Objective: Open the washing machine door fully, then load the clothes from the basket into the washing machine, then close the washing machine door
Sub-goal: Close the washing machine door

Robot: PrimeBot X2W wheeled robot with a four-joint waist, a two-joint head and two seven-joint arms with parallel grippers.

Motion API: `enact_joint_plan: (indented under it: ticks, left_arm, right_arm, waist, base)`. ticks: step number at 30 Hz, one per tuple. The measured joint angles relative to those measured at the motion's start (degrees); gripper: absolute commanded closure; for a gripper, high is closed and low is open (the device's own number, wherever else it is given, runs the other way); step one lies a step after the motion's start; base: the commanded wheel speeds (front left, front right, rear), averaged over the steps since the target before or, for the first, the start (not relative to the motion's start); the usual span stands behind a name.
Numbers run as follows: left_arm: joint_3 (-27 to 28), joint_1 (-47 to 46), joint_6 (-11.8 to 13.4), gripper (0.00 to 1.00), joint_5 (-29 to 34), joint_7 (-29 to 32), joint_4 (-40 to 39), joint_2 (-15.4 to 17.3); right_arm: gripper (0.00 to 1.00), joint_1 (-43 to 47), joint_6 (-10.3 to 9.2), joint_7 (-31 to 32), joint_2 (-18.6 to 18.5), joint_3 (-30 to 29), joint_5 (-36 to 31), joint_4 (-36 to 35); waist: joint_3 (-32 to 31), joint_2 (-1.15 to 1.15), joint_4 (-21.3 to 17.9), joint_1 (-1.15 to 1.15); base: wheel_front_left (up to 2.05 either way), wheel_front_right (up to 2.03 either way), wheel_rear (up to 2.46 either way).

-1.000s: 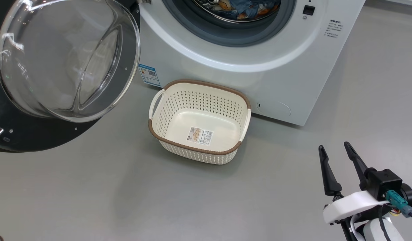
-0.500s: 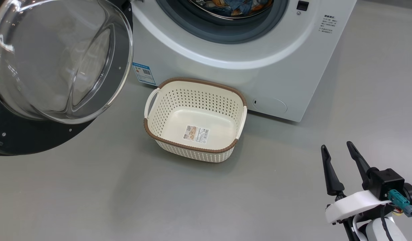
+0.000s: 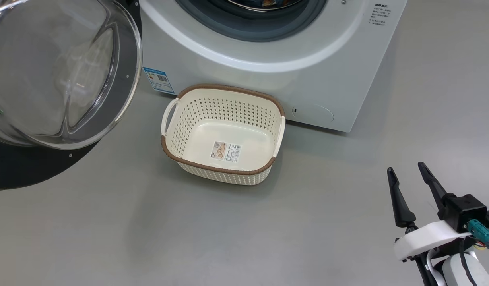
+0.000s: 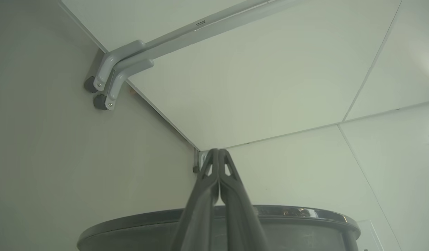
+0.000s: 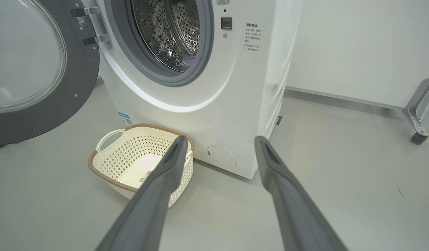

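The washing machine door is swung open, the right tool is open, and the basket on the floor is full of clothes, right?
Not quite. The basket is empty, with just a label sticker on its bottom, as the head view shows. The washing machine door is swung open and the right tool is open.

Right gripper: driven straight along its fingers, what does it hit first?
Probably the washing machine, low on its front near the round flap, just right of the basket. The open right gripper meets nothing before that, as far as the wrist view shows; depth is unclear.
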Motion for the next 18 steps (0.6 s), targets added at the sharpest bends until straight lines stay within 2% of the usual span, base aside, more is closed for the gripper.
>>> enact_joint_plan:
  ticks: [5, 18]
  left_arm:
    - [0.54, -2.73, 0.18, 1.00, -2.49, 1.63, 0.85, 1.12]
    - [0.21, -4.30, 0.14, 1.00, -2.45, 2.91, 4.72, 3.09]
  right_arm:
    - [0.00, -0.07, 0.00, 0.41, -0.89, -0.04, 0.01, -0.35]
    - [0.00, -1.18, 0.00, 1.09, -1.66, 0.02, 0.02, -1.24]
  waist:
    - [1.04, 0.00, -0.64, 0.00]
    - [3.07, 0.00, -2.23, 0.00]
  base:
    - [0.00, 0.00, 0.00]
    - [0.00, 0.00, 0.00]
